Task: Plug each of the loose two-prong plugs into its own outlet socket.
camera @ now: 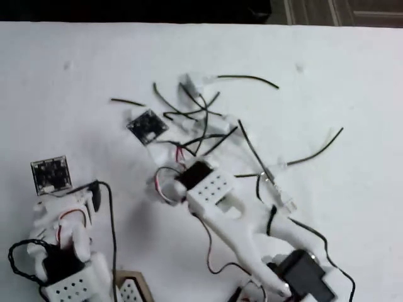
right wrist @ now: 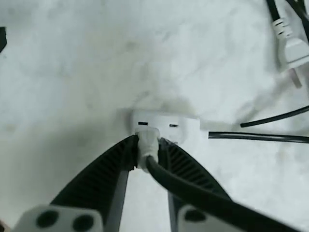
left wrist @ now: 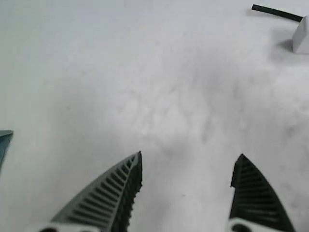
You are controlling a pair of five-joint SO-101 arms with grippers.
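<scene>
Surface: white table (camera: 352, 75), matt and faintly mottled. Its far edge is bounded by a dark strip (camera: 126, 9) of the room; striped flooring (camera: 327, 9) is seen past the far corner.

Right gripper (right wrist: 147, 141): clamped on a white plug (right wrist: 146, 151). The plug's black cable (right wrist: 193, 188) is led back between the fingers. The plug's nose is pressed against a white outlet socket (right wrist: 186, 124) directly ahead of the tips. Two slots are seen on the socket's top face. Whether the prongs are seated cannot be told.

Beside this gripper, a loose black cable (right wrist: 260, 137) is laid out from the socket. Farther ahead and to the same side, a second plug (right wrist: 289, 46) is lying with its prongs bare, well apart from the socket.

Left gripper (left wrist: 189, 154): fingers spread wide, nothing between them. Bare table is seen under the tips and ahead of them. Far ahead and off to one side, a white block (left wrist: 301, 36) with a black cable is noted; plug or socket cannot be told.

Room for moving: open ground around the left gripper. A tangle of loose cables (camera: 195, 113) is spread over the table's middle. Two black-patterned square circuit boards are mounted on the arms, one at each gripper. A wide bare margin is left up to the far edge.
</scene>
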